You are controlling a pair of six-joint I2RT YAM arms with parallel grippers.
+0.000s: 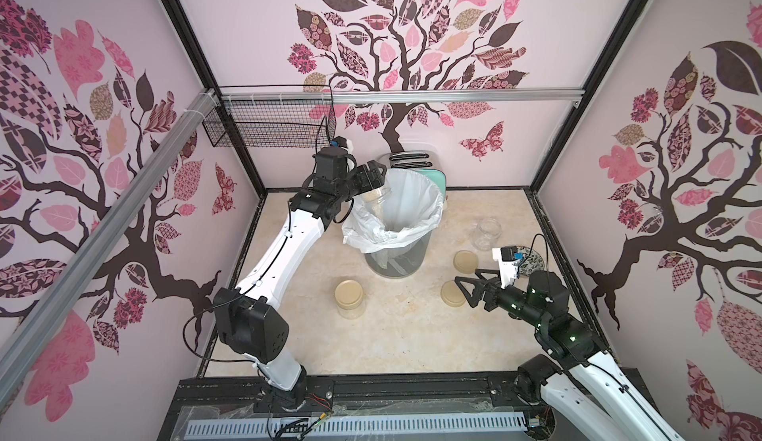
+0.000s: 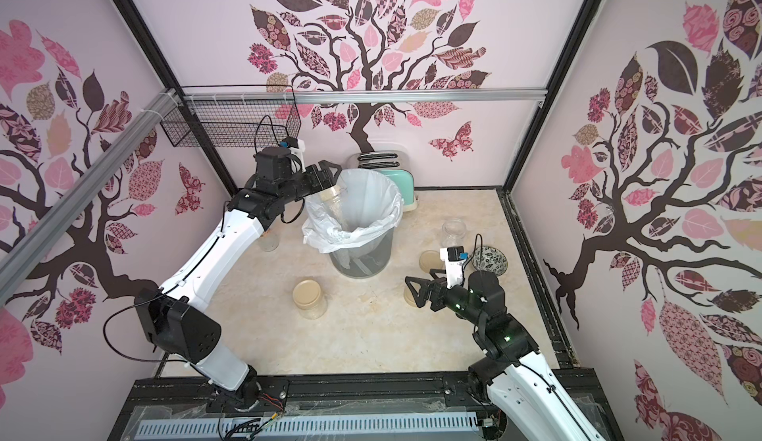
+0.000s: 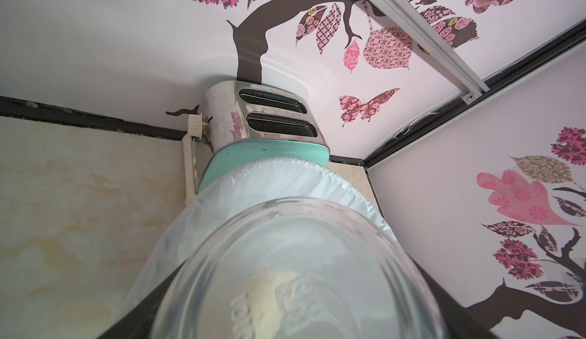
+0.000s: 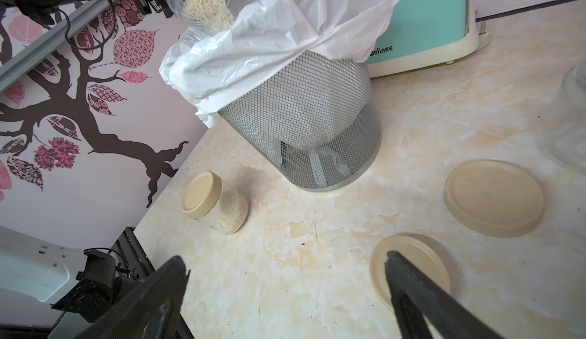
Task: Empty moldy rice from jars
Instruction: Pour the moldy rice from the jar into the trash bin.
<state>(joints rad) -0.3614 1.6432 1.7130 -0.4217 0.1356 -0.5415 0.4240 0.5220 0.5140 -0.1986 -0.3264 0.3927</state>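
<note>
Tilted jar [image 3: 301, 258] fills your left wrist view, leaning over white bag [image 3: 285, 182] lining mesh bin [image 4: 301, 106]. Your left gripper [image 1: 373, 183] clenched around it; rice [image 4: 207, 4] heaped inside on low side. Your right gripper [image 4: 285, 259] spread wide, grasping nothing, above loose lid [image 4: 418, 248]. Capped jar [image 1: 349, 298] with rice stands on table [image 1: 391, 336]. Empty jar [image 1: 486, 232] near second lid [image 1: 465, 261].

You get bright, even, diffuse light with only soft shadows on the table [image 1: 396, 336]. Both top views bow the walls [image 1: 82, 171] at their edges, and in the left wrist view the near jar [image 3: 301, 242] is blurred.
</note>
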